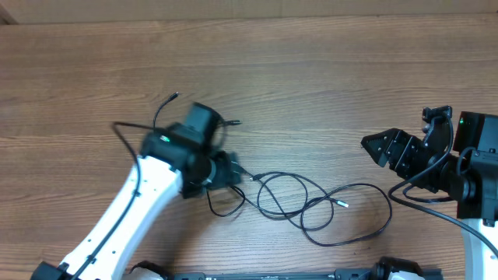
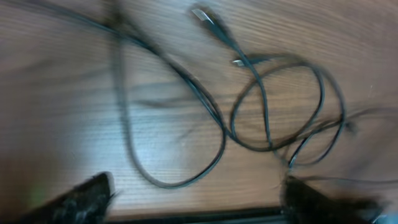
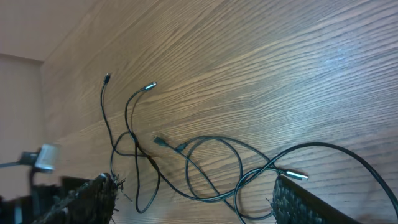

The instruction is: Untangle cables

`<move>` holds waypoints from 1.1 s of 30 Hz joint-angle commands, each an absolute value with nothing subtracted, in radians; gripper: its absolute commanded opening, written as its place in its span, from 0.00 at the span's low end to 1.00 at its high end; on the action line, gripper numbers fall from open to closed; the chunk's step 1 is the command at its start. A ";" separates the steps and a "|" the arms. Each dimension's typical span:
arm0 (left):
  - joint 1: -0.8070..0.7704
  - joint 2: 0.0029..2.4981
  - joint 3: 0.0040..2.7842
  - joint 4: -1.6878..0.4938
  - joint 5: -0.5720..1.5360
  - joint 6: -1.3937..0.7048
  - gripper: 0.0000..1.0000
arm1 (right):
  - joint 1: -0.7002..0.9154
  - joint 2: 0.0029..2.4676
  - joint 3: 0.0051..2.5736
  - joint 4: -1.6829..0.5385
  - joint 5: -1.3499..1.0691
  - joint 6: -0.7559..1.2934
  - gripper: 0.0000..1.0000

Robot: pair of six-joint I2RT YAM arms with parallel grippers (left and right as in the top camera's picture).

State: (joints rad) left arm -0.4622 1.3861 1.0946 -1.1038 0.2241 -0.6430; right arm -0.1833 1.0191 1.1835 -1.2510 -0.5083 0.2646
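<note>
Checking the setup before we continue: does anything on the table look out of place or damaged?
Nothing looks damaged or spilled. The only untidy thing is the thin black cables: their loops overlap and cross each other on the brown wooden table, just right of the open left pincer, with silver-tipped plugs pointing different ways.

Wood-grain on the surface [image 1: 327,70], smooth, soft sheen where light hits. Thin black rubbery-looking jackets on the cables [image 1: 311,204], slightly glossy; bright metal on a plug tip [image 3: 297,175]. Rough, knurled black on the fingers [image 3: 301,202] of the right claw [image 3: 196,199]. Smooth white plastic on the left arm shell [image 1: 152,198], matt black at its wrist.
</note>
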 commanded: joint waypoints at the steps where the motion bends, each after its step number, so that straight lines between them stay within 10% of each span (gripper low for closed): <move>1: -0.577 1.386 1.030 -1.050 0.231 -0.446 1.00 | -0.184 1.010 1.197 -1.253 -0.510 0.256 0.78; 10: -0.754 1.386 0.898 -0.925 -0.080 -0.503 0.83 | -0.184 1.010 1.197 -1.277 -0.509 0.256 0.79; 18: -0.753 1.387 0.842 -0.882 0.056 -0.422 0.81 | -0.184 1.010 1.197 -1.285 -0.509 0.256 0.79; 26: -0.753 1.388 0.825 -0.834 0.108 -0.549 0.04 | -0.184 1.010 1.197 -1.287 -0.510 0.257 0.78; 33: -0.731 1.378 0.969 -0.860 0.153 -0.445 0.04 | -0.184 1.010 1.197 -1.303 -0.512 0.261 0.78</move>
State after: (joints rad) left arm -0.7452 1.3876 0.8673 -0.8345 0.1230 -0.4900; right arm -0.1837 1.0191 1.1835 -1.3018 -0.5087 0.2646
